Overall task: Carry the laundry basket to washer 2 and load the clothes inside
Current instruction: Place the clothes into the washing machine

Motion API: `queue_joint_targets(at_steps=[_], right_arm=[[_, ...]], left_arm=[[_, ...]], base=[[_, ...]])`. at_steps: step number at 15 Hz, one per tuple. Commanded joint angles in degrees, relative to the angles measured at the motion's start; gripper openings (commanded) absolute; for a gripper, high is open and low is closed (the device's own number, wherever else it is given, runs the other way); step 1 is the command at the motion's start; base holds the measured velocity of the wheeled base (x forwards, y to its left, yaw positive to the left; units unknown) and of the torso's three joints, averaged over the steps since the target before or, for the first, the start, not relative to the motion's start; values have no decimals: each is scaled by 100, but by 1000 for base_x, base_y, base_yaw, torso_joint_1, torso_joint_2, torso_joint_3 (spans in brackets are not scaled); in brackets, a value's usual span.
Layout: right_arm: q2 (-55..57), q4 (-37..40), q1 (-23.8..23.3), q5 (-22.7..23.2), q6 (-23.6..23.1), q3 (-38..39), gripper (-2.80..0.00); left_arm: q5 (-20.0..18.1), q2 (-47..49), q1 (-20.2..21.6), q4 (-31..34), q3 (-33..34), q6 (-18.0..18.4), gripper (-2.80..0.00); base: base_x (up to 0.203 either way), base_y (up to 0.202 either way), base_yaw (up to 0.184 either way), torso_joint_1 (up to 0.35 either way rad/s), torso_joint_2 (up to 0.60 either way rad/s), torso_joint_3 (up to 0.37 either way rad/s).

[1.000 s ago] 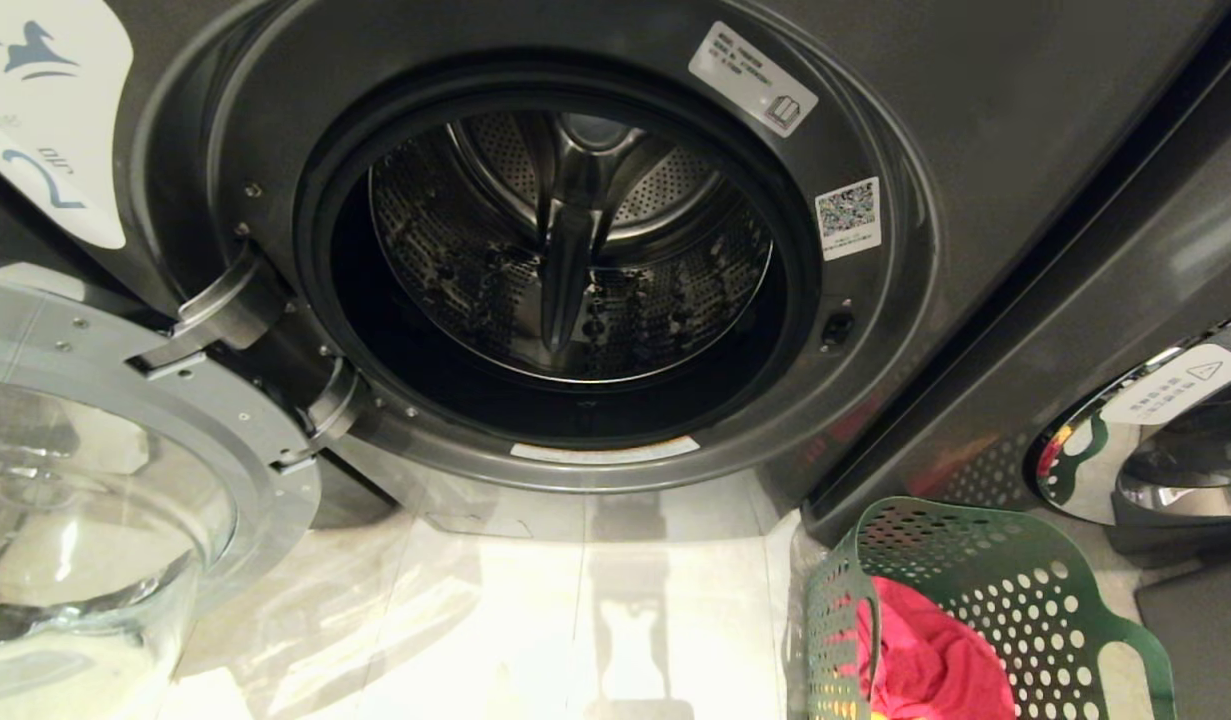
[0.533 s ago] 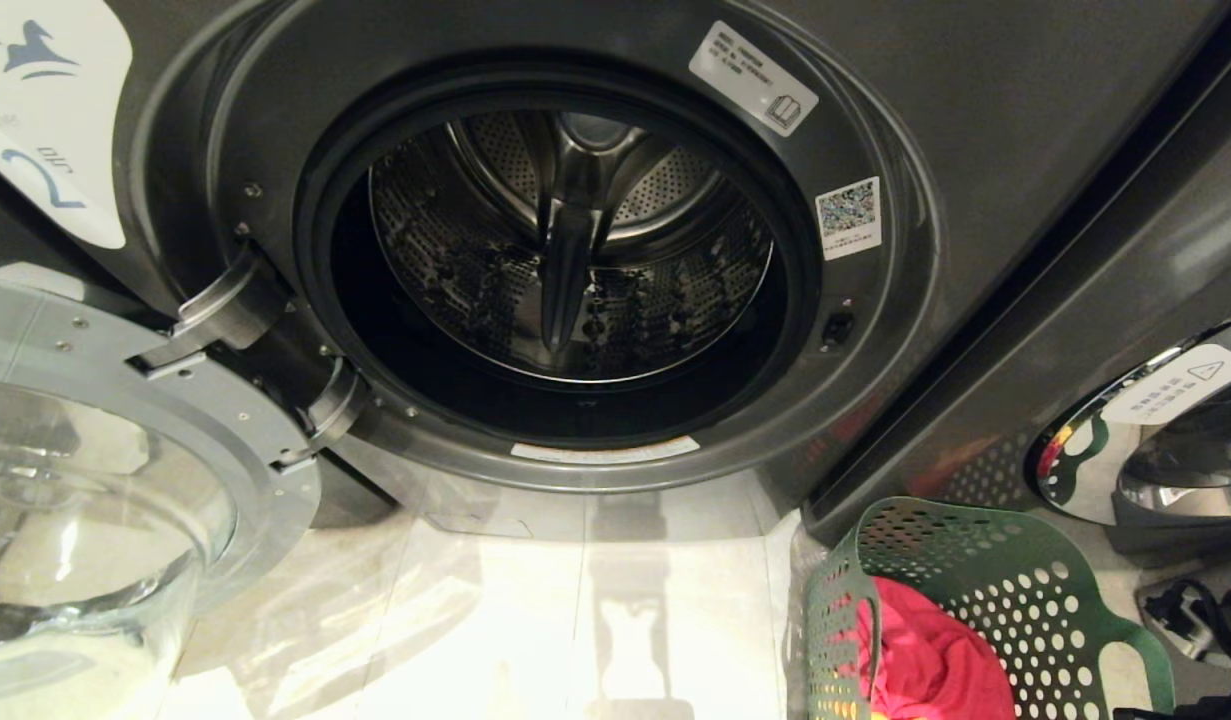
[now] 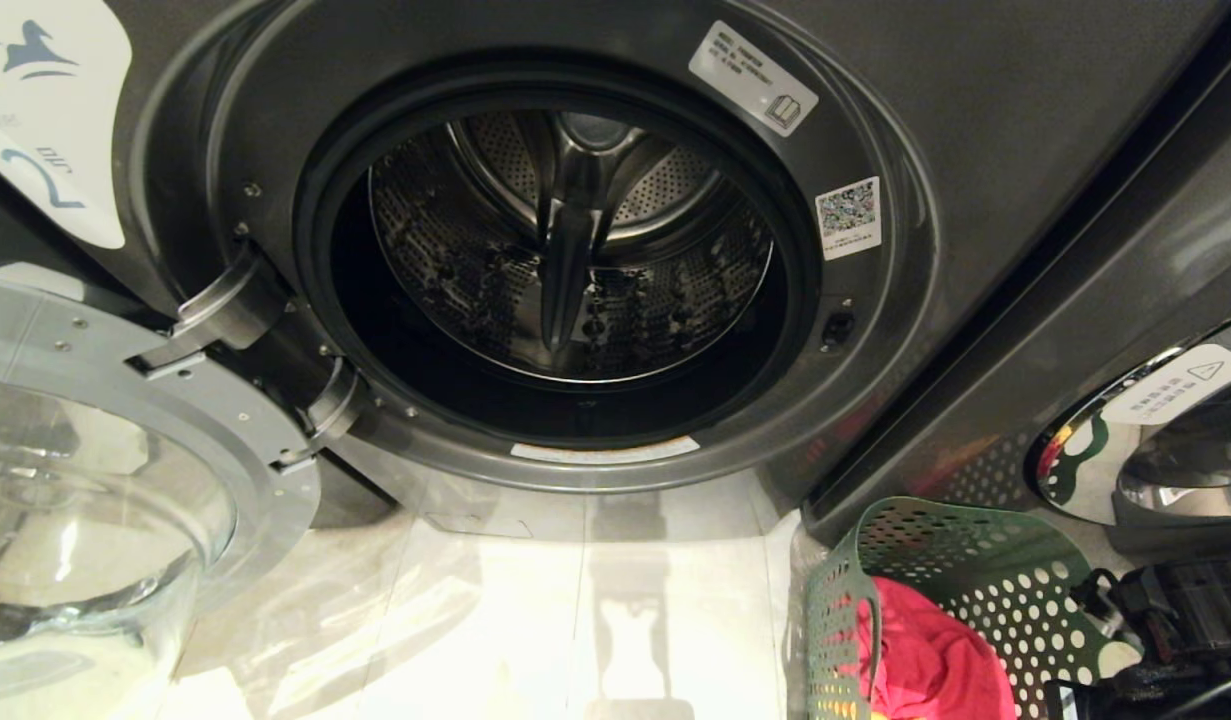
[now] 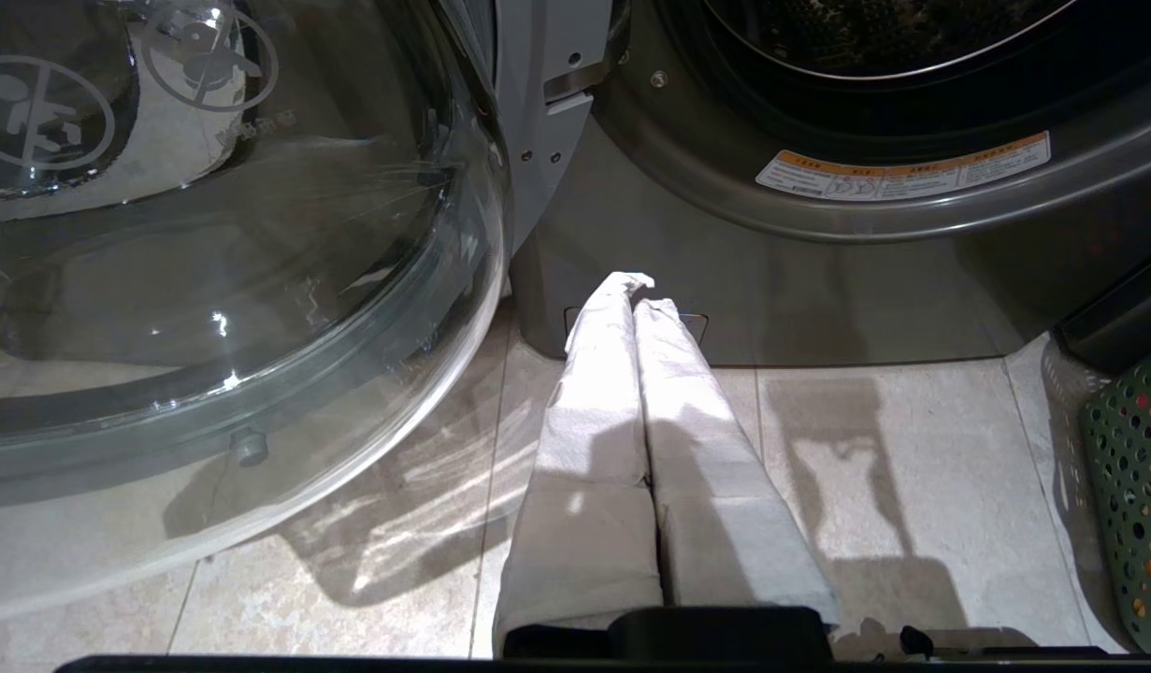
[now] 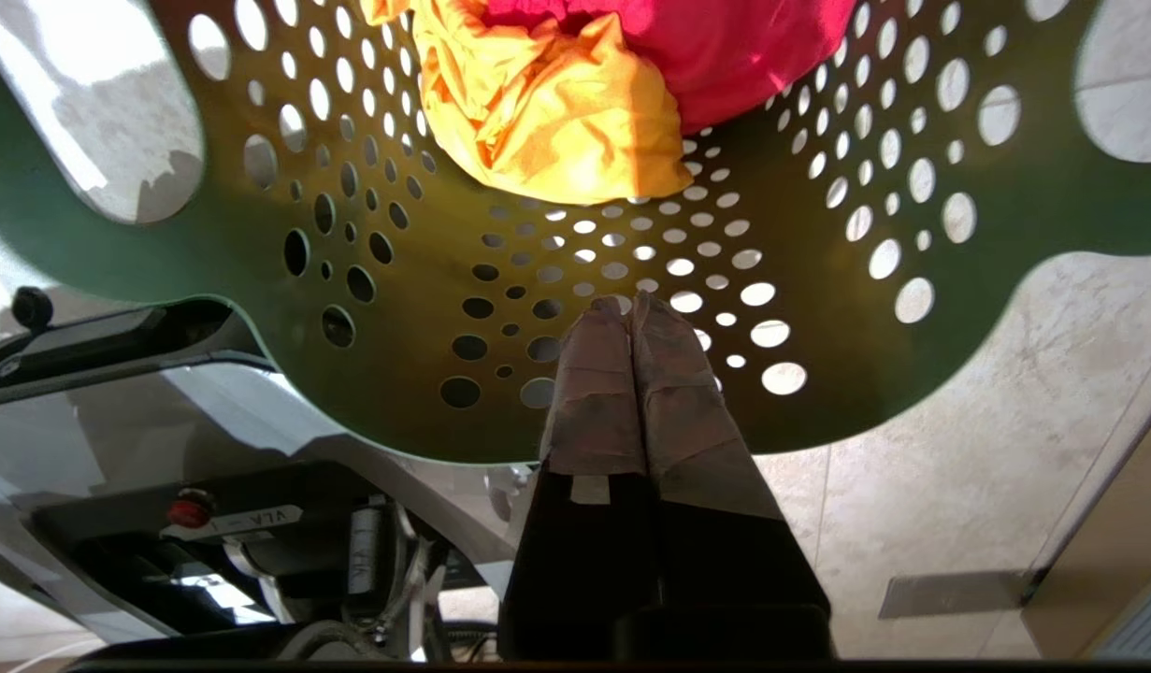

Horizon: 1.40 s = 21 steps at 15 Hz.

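Note:
Washer 2 [image 3: 975, 120] fills the head view, its label [image 3: 45, 120] at the upper left. Its glass door [image 3: 95, 480] hangs open to the left and the drum [image 3: 575, 250] holds nothing. The green laundry basket [image 3: 975, 560] stands on the floor at the lower right with the magenta garment [image 3: 925, 660] inside. My right arm [image 3: 1175, 620] reaches over the basket's right rim. My right gripper [image 5: 631, 304] is shut and empty, just above the perforated basket wall [image 5: 397, 234], short of the yellow-orange garment [image 5: 547, 112] and the magenta one [image 5: 725, 47]. My left gripper [image 4: 636, 285] is shut, low before the washer's base [image 4: 818, 280].
A neighbouring washer's chrome-rimmed door [image 3: 1145, 440] sits right behind the basket. The open glass door [image 4: 210, 280] bulges out beside my left gripper. Pale floor tiles [image 3: 575, 620] lie between the door and the basket. Part of my own base [image 5: 210, 523] shows beside the basket.
My right arm has come into the head view from the lower right and moved left over the basket's right rim. The washer, the door, the basket and the left gripper have kept still.

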Motion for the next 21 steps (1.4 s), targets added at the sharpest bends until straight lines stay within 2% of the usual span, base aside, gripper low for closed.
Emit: queue_joint_targets(at_steps=[1, 6, 12, 16, 18, 19, 21], right_arm=[[552, -28, -13, 10, 17, -154, 0], [1577, -35, -209, 28, -4, -1144, 0], [2581, -80, -666, 4, -122, -1369, 0], [3246, -1266, -905, 117, -185, -1363, 0], [3454, -1618, -948, 537, -576, -1234, 0], [3538, -1663, -953, 633, -766, -1205, 0], [3814, -1899, -953, 652, -864, -1208, 0]], left_arm=[[2, 0, 2, -5, 229, 1, -280], [2, 0, 2, -5, 229, 1, -280], [2, 0, 2, -5, 229, 1, -280], [2, 0, 2, -5, 229, 1, -280], [2, 0, 2, -5, 229, 1, -280], [2, 0, 2, -5, 229, 1, -280], [2, 0, 2, -5, 229, 1, -280]], base=[[0, 0, 0, 0, 0, 0], [0, 0, 0, 0, 0, 0], [0, 0, 0, 0, 0, 0], [0, 0, 0, 0, 0, 0], [0, 0, 0, 4, 4, 15], [0, 0, 0, 0, 0, 0], [0, 0, 0, 0, 0, 0]])
